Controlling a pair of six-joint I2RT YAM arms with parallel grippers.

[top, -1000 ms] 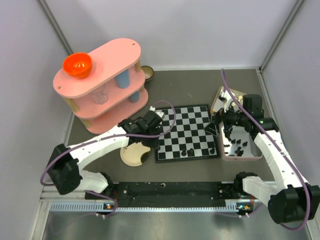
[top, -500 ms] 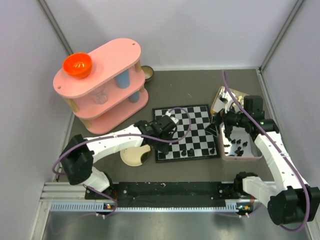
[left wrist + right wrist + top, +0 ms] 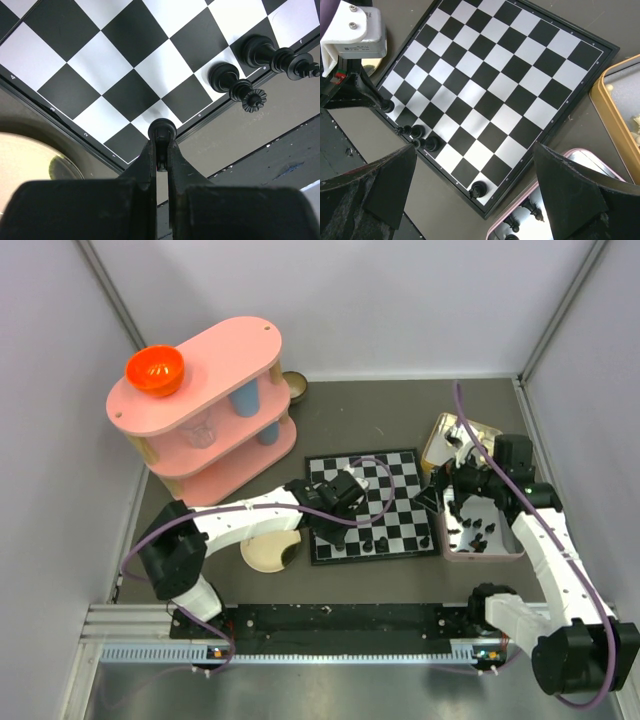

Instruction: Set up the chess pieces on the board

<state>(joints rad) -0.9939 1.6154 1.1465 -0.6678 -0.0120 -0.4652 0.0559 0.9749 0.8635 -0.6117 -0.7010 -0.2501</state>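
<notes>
Hand on the left (image 3: pixel 160 146) pinches a tiny glossy black chessman (image 3: pixel 162 130) at the edge of the black-and-white checked board (image 3: pixel 125 65); right hand (image 3: pixel 474 149) hangs spread.

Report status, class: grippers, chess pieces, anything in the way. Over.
Left gripper shut on a black piece over the board's near row. Right gripper open, empty. Three other pieces standing there; nothing blocking.

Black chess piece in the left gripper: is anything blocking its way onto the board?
Nothing visible does. The glossy black chess piece in the left gripper is over bare edge squares of the checked chessboard; two black pieces stand clear alongside.
</notes>
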